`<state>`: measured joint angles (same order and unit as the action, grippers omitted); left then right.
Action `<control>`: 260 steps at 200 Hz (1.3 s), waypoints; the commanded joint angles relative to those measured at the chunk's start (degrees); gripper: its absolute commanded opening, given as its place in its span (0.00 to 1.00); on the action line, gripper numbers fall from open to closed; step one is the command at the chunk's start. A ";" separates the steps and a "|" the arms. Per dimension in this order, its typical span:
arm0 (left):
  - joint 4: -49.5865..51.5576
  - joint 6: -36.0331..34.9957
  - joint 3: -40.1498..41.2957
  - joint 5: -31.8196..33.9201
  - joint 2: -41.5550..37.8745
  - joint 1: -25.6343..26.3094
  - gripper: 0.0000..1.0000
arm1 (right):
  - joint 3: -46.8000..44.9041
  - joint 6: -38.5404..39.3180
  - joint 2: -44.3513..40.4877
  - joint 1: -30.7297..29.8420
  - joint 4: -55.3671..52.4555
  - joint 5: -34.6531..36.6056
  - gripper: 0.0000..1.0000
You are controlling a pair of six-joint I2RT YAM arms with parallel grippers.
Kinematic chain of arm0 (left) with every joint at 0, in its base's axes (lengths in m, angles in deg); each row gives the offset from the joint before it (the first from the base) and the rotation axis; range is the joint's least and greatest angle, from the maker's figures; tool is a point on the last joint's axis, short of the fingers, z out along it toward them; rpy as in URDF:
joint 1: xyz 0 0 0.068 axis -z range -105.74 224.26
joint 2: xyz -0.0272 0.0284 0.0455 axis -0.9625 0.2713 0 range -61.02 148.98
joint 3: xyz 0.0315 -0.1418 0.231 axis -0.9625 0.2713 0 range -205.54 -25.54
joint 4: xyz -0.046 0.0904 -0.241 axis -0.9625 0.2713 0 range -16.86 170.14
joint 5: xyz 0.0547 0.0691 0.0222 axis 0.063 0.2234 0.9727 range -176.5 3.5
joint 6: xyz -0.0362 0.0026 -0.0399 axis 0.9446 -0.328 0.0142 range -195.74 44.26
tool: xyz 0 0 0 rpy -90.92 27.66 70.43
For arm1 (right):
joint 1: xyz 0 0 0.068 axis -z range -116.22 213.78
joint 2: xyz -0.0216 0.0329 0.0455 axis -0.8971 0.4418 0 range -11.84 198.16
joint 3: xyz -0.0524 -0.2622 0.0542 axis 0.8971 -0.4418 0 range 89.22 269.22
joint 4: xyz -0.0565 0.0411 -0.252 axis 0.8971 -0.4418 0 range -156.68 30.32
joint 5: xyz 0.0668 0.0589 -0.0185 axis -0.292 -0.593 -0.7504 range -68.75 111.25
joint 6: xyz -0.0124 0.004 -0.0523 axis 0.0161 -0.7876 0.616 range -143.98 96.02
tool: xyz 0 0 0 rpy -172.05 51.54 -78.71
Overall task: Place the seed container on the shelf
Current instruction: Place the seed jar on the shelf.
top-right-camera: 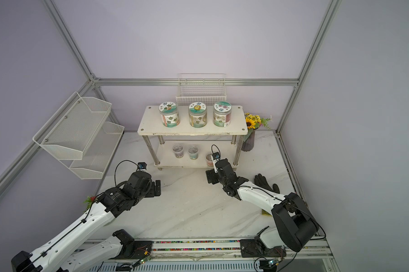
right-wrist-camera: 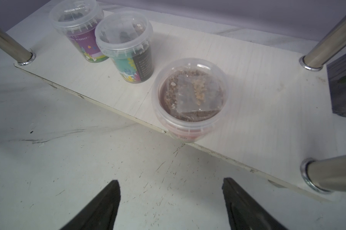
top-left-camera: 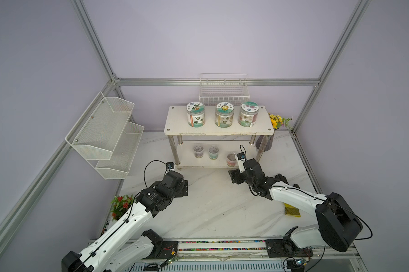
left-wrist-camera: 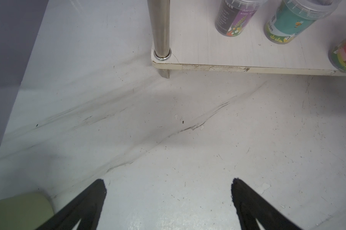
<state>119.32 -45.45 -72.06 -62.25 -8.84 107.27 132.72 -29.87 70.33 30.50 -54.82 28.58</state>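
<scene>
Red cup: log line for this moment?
red cup: upright, lower board, front edge | right fingers: open, clear of cup | left fingers: open, empty

Seed container on shelf, lower tier

Marble table bears shelf, black glove, grey vase, potted plant.

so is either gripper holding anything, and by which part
Nothing is held: left gripper and right gripper are both open; the nearest seed container stands free.
</scene>
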 commanded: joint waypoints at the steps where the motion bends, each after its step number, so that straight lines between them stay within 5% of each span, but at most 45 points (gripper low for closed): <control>1: -0.65 -1.43 -2.45 0.88 0.02 -0.41 1.00 | 0.79 2.71 1.12 1.42 4.29 -2.12 0.84; 260: -1.04 -1.41 -2.08 0.58 0.90 -0.87 1.00 | 5.62 6.84 10.99 5.56 12.48 -7.16 0.68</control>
<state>119.23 -46.37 -72.52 -62.23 -7.92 106.90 136.35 -23.57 80.08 35.57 -44.57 21.61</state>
